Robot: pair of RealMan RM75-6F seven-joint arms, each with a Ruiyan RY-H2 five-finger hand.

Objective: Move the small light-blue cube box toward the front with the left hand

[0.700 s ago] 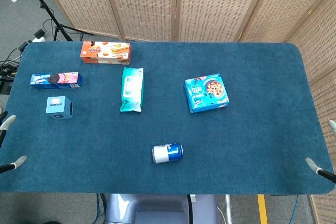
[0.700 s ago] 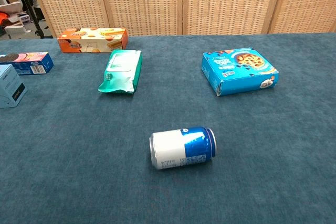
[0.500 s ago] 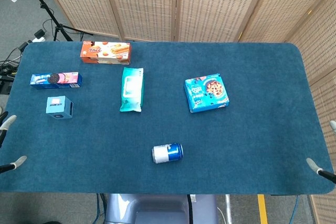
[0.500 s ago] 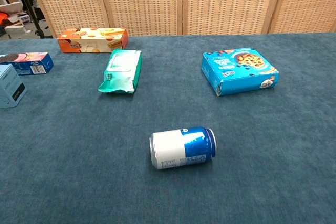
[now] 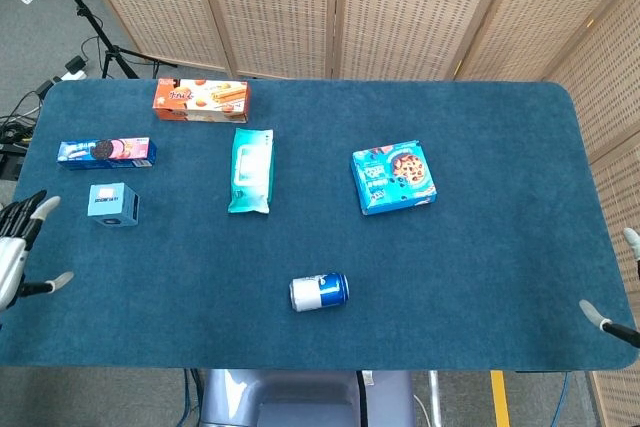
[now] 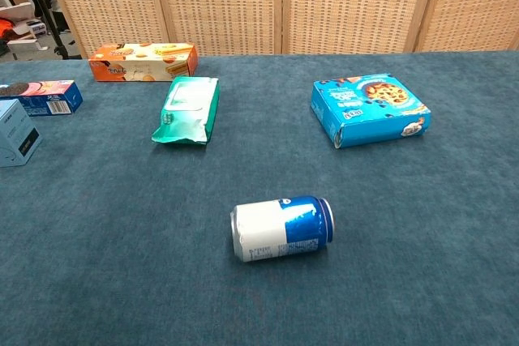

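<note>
Blue tabletop (image 5: 480,277), wicker screens behind. Cube box (image 5: 112,205) near left edge (untouched), left hand (image 5: 18,239) just beside, fingers spread, empty. Right hand (image 5: 612,319): open, empty.

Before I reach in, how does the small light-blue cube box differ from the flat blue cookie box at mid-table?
The small light-blue cube box is compact, plain, near the table's left edge by the left hand. The flat blue cookie box is wider, lower, printed with cookies, right of centre. Both rest untouched on the blue cloth.
</note>
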